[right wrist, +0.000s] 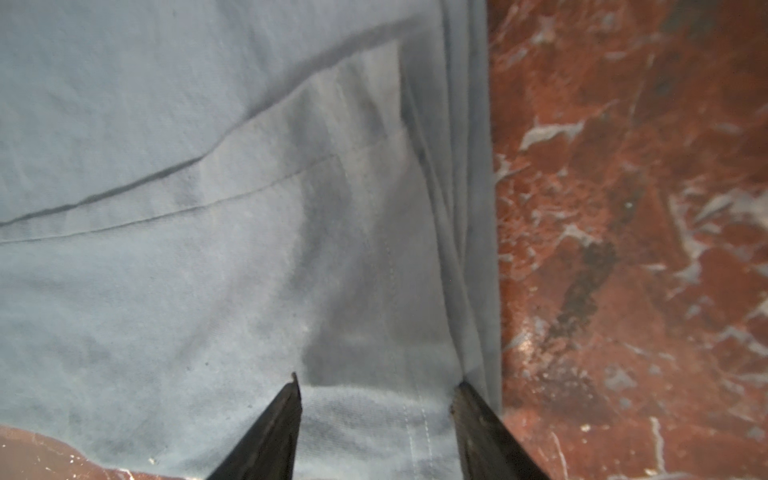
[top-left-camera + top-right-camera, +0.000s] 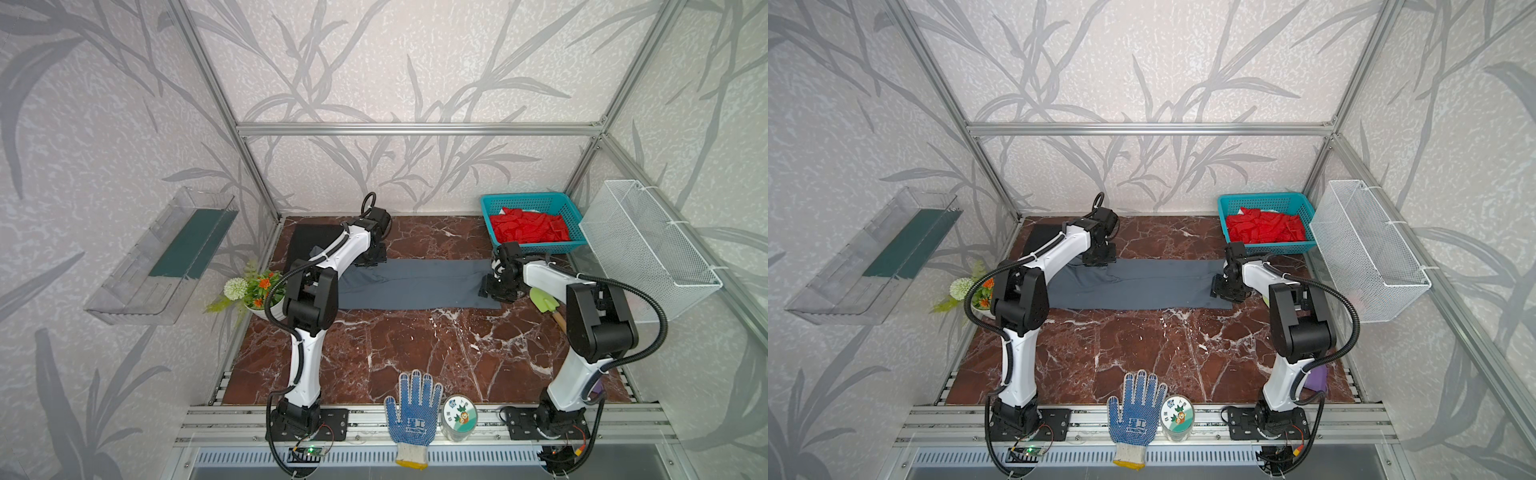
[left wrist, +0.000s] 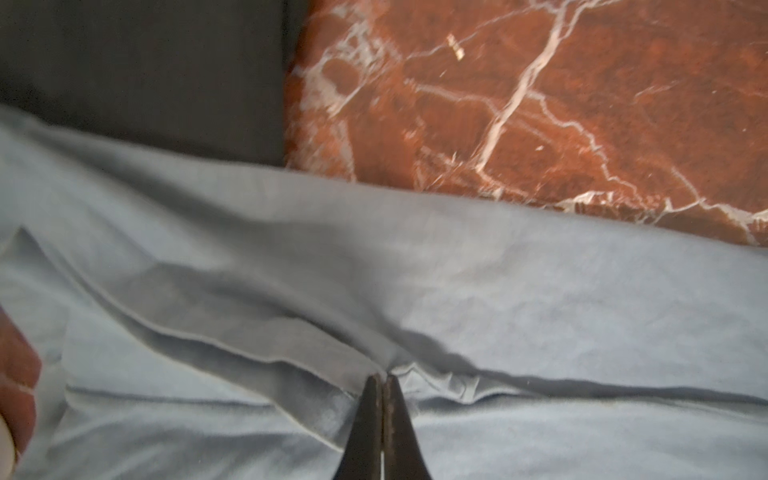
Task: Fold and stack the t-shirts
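A grey t-shirt (image 2: 419,286), folded into a long band, lies flat across the back half of a red marble table (image 2: 415,357), as both top views show. At its left end the left gripper (image 3: 382,377) has its tips pressed together on a puckered fold of the grey cloth, with creases running out from the pinch in the left wrist view. At the opposite end the right gripper (image 1: 378,388) is lowered to the shirt's short edge with its jaws apart. One tip is over the cloth, and the other is right at the stacked layers of the edge, where cloth gives way to bare marble. A black t-shirt (image 2: 305,241), folded into a flat rectangle, lies at the back left corner of the table, partly hidden by the left arm (image 2: 332,253); the grey cloth meets its near edge. Beyond the right arm (image 2: 540,276) a blue basket (image 2: 490,203) holds red cloth (image 2: 528,228). A white wire basket (image 2: 648,249) hangs on the right wall and a clear tray (image 2: 162,253) on the left. A pot of flowers (image 2: 253,291) sits at the table's left edge and a green trowel (image 2: 542,301) beside the right arm. A blue-dotted glove (image 2: 411,411) and a round tin (image 2: 459,415) rest on the front rail.
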`<action>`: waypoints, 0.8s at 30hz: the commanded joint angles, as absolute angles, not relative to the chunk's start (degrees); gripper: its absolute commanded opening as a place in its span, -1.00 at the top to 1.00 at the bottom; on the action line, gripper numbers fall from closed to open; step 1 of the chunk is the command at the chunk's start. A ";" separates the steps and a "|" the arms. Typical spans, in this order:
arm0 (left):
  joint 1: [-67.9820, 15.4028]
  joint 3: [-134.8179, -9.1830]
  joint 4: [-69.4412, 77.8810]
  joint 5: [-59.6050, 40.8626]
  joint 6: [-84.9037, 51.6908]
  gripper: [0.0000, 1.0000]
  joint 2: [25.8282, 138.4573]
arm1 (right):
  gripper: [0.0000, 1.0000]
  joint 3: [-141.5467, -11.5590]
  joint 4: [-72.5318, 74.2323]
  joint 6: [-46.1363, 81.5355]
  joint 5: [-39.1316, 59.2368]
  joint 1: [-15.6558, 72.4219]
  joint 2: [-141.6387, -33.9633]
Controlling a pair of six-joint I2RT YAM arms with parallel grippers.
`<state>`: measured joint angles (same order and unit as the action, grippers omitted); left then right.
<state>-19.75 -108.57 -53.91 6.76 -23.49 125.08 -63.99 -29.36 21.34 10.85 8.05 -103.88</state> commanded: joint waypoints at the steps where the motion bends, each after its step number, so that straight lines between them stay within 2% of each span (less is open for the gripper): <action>1: -20.54 -114.98 -59.63 6.95 -18.69 1.00 128.70 | -0.20 -62.58 -30.63 20.92 10.96 7.47 -104.38; 11: -22.22 -131.52 -64.02 6.69 -15.02 0.97 138.40 | -0.20 -61.94 -30.98 20.85 11.12 7.38 -103.79; 12: -22.32 -131.51 -63.31 5.80 -14.49 0.80 138.38 | -0.20 -61.96 -31.01 20.83 11.16 7.43 -103.80; 13: -22.45 -130.92 -62.45 5.25 -14.22 0.54 137.84 | -0.20 -61.93 -31.02 20.84 11.27 7.38 -103.80; 14: -22.50 -129.67 -61.04 5.01 -14.10 0.41 136.85 | -0.20 -61.95 -30.94 20.95 11.37 7.38 -103.82; 16: -22.50 -125.07 -57.50 5.21 -14.32 0.27 132.73 | -0.20 -61.96 -30.94 21.01 11.67 7.38 -103.99; 21: -21.38 -105.87 -46.93 7.74 -17.41 0.22 116.88 | -0.20 -61.24 -30.58 20.86 9.93 7.38 -102.07; 24: -16.88 -94.60 -46.57 8.17 -21.83 0.22 109.33 | -0.20 -61.51 -31.33 19.93 8.46 7.38 -101.45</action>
<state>-20.78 -100.09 -49.15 6.33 -18.22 116.38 -62.54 -28.62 20.95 10.57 7.79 -102.80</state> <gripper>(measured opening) 0.391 0.601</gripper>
